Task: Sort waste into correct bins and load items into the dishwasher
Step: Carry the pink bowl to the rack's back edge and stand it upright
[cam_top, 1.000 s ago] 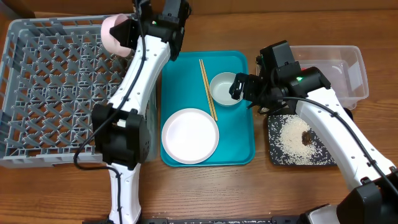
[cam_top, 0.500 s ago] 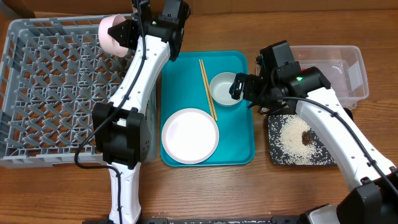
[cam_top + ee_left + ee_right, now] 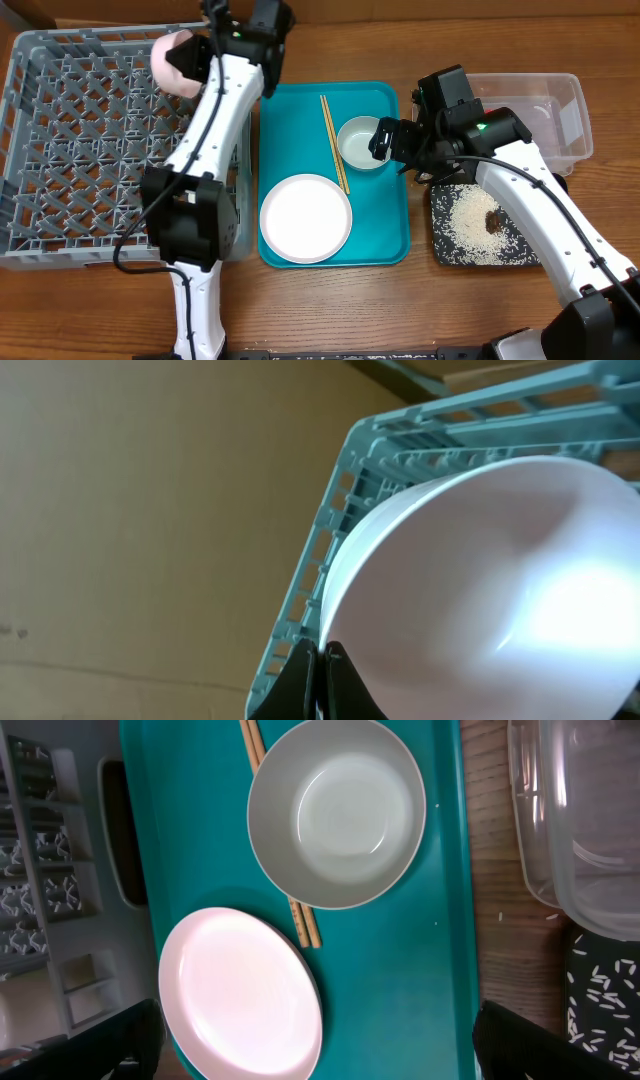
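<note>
**Overhead.** The teal tray (image 3: 385, 245) lies mid-table. On it are the plate (image 3: 306, 218) at the near end, the grey bowl (image 3: 358, 143) at the far right, and the chopsticks (image 3: 333, 140) lying lengthwise just left of that bowl. The rack (image 3: 90, 150) stands left of the tray. The left gripper (image 3: 205, 52) hangs over the rack's far corner nearest the tray, clamped on the pink bowl (image 3: 172, 62), which is tipped on its side. The right gripper (image 3: 393, 148) hovers at the grey bowl's right rim with its jaws spread wide and nothing between them. Right of the tray sit the clear tub (image 3: 560, 110), farther back, and the black tray (image 3: 445, 250), nearer, which holds rice (image 3: 468, 225) and a brown scrap (image 3: 493, 221).

**Left wrist.** The dark fingers (image 3: 335, 675) pinch the pink bowl's rim, and the bowl fills the lower right of the view above the rack's corner wall.

**Right wrist.** Both fingers (image 3: 125, 1040) show at the bottom corners, far apart, over the teal tray. The grey bowl sits upright and touches the chopsticks. The plate lies beside them. The tub and a strip of the black tray with rice show past the tray's right edge.
</note>
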Controlling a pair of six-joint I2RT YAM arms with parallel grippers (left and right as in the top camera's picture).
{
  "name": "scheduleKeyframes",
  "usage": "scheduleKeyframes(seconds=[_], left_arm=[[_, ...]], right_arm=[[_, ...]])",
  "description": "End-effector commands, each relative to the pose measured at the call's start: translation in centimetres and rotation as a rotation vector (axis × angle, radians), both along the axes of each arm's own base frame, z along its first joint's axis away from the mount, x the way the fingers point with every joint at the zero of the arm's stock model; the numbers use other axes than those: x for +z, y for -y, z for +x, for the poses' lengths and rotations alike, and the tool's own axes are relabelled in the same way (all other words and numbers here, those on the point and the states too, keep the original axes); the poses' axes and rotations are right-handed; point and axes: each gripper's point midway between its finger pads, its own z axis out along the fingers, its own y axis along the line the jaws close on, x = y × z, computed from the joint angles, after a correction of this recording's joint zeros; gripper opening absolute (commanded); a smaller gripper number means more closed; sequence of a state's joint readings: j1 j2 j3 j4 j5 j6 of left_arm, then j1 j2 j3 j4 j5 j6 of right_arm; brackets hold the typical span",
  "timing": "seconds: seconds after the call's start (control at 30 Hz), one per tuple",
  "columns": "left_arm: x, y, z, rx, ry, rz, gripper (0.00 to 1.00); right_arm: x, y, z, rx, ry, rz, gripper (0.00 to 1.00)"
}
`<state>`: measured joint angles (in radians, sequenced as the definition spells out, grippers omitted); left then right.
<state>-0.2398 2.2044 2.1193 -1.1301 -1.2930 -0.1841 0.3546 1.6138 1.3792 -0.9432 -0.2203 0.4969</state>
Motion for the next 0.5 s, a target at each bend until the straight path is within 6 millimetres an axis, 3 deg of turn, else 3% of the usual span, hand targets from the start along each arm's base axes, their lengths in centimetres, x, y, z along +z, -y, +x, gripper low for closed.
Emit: scheduleKeyframes(seconds=[0.0,0.2,0.47], left_arm=[[5.4,-0.8,-1.8,0.015,0.162,-0.051,0.04],[7.1,-0.4,-2.5,0.003,0.200,-0.064,0.04],[6.9,-0.4,-2.5,-0.001,0.191,-0.071,0.04]], right_arm=[[1.6,-0.2,0.5,-0.001,0.047,0.007,1.00],[1.6,-0.2,0.5,-0.001,0.047,0.007,1.00],[1.6,-0.2,0.5,-0.001,0.047,0.007,1.00]])
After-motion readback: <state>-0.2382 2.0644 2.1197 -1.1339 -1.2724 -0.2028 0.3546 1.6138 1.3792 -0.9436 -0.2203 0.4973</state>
